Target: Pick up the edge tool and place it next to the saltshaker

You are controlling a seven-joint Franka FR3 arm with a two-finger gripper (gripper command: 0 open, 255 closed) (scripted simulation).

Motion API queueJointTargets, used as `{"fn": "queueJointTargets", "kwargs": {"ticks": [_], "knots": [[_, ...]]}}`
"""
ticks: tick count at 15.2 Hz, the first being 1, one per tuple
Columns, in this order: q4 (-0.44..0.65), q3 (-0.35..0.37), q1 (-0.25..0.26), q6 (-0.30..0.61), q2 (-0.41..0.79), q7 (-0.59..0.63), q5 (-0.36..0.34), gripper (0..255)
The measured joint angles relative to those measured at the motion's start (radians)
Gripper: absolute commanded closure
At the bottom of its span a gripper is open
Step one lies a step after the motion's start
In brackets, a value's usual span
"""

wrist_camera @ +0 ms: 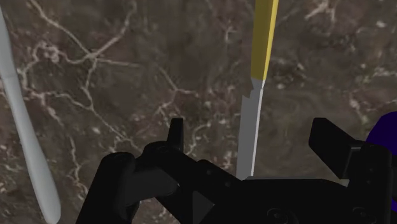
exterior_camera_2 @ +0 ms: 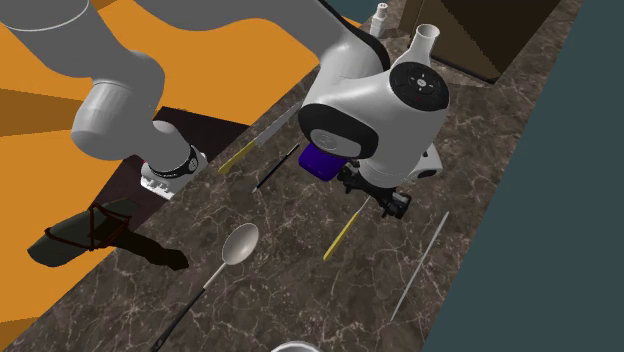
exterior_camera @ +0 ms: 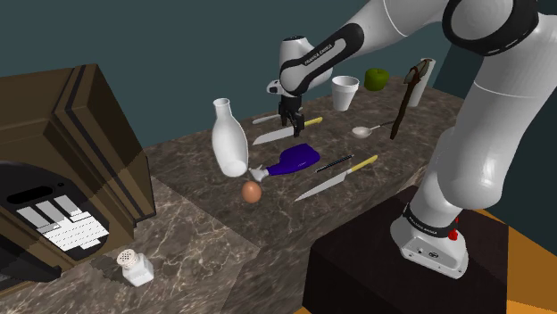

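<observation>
End effector (wrist_camera: 252,132) open, fingers straddling the yellow-handled knife (wrist_camera: 263,38) on the surface (wrist_camera: 114,76) — no contact. Saltshaker (exterior_camera: 136,266) at lower left of the shoulder view — well apart.

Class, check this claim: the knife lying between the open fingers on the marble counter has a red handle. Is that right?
Not quite. The knife between the open fingers on the marble counter has a yellow handle, not red; the wrist view shows it.
</observation>
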Motion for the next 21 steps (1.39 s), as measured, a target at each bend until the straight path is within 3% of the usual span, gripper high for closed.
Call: {"fn": "queueJointTargets", "kwargs": {"ticks": [3, 4, 14, 21], "knots": [[0.0, 0.0, 0.0, 0.001, 0.0, 0.0, 0.0, 0], [-0.001, 0.0, 0.0, 0.001, 0.0, 0.0, 0.0, 255], [-0.001, 0.0, 0.0, 0.001, 0.0, 0.0, 0.0, 255], [0.033, -0.001, 0.0, -0.077, -0.046, 0.01, -0.017, 255]]}}
